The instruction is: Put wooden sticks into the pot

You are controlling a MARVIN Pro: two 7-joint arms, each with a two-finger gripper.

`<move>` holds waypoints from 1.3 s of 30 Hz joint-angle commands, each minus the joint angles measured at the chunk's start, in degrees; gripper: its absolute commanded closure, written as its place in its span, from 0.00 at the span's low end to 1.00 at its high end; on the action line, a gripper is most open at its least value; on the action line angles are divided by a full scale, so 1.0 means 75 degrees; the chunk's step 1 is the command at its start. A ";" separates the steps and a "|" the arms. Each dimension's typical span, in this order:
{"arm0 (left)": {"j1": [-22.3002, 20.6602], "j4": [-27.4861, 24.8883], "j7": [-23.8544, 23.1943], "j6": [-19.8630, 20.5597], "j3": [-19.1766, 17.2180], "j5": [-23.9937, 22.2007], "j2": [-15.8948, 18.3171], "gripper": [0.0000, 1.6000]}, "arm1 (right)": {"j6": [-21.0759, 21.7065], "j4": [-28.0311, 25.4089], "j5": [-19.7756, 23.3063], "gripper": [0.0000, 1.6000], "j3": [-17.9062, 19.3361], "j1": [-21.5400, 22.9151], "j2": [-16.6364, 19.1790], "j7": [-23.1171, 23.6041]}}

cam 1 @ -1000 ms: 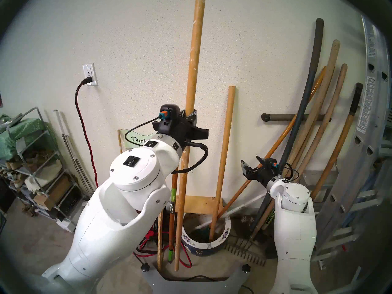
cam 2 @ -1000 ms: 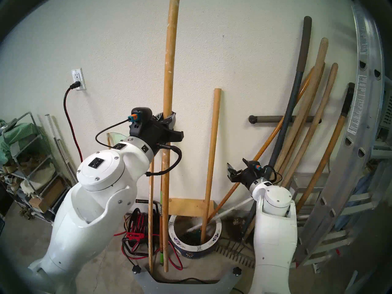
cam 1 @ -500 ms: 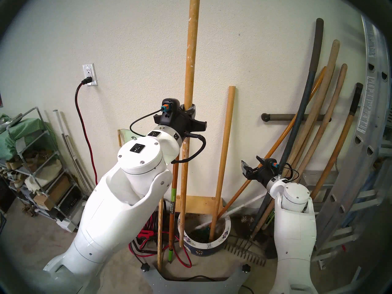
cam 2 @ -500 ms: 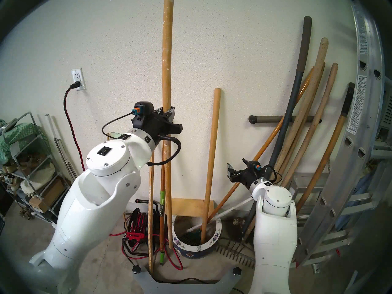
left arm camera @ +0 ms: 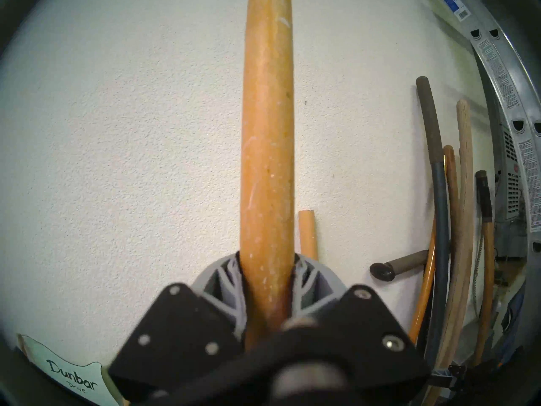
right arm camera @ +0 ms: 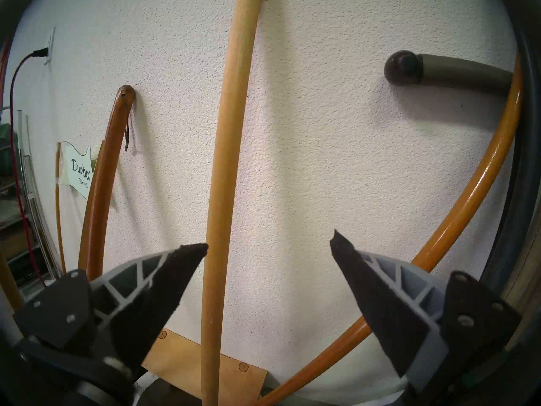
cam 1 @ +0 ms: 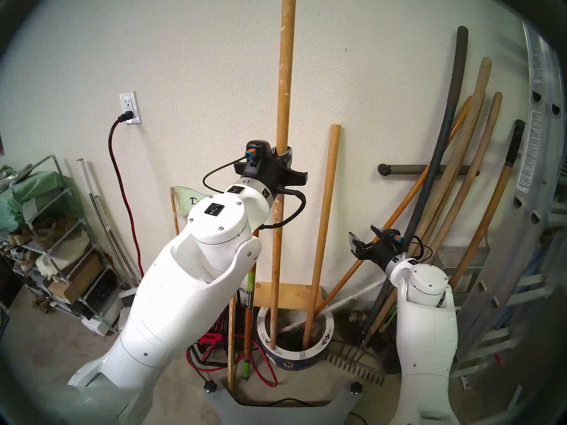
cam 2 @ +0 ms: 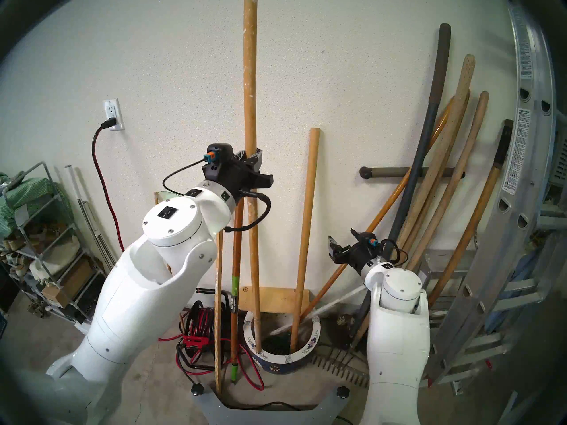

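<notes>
Left gripper (cam 1: pixel 283 156) is clamping the flecked pole (cam 1: pixel 283 87) at mid-length, fingers (left arm camera: pixel 307 275) pressed tight on both sides; the pole is standing near upright with its lower end hanging inside the pot (cam 1: pixel 324 345), at the left of the opening, whether touching bottom cannot be told. The plain dowel (cam 1: pixel 325 219) is already standing in the pot's right half, its top leaning on the wall. A white rod (cam 1: pixel 333 310) and an orange handle (cam 1: pixel 362 261) are also slanting into the pot from the right, crowding that side. The red-brown pole (cam 1: pixel 249 311) with green label is standing outside the pot, just left of it, and beside it a thin slat (cam 1: pixel 231 344); red and black cable (cam 1: pixel 211 350) is lying coiled on the floor around their feet. Right gripper (cam 1: pixel 362 236) is hanging with jaws wide apart and empty, right of the dowel, near the bundle of tool handles (cam 1: pixel 460 182) leaning against the wall. A rake head (cam 1: pixel 356 369) is lying on the floor right of the pot, a ladder (cam 1: pixel 534 176) at far right, a wire shelf (cam 1: pixel 49 231) at far left.
</notes>
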 commanded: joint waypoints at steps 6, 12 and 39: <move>-0.0618 0.0542 -0.0338 -0.0589 -0.0074 0.0146 -0.0177 1.00 | -0.0013 -0.0035 0.0012 0.00 -0.0023 0.0013 -0.0012 0.0020; -0.0557 0.0956 -0.0523 -0.1154 -0.0016 0.0160 -0.0341 1.00 | -0.0014 -0.0035 0.0012 0.00 -0.0022 0.0013 -0.0012 0.0021; 0.0647 0.2207 -0.0616 -0.2724 0.0307 0.0345 -0.0510 1.00 | -0.0013 -0.0034 0.0009 0.00 -0.0020 0.0014 -0.0014 0.0021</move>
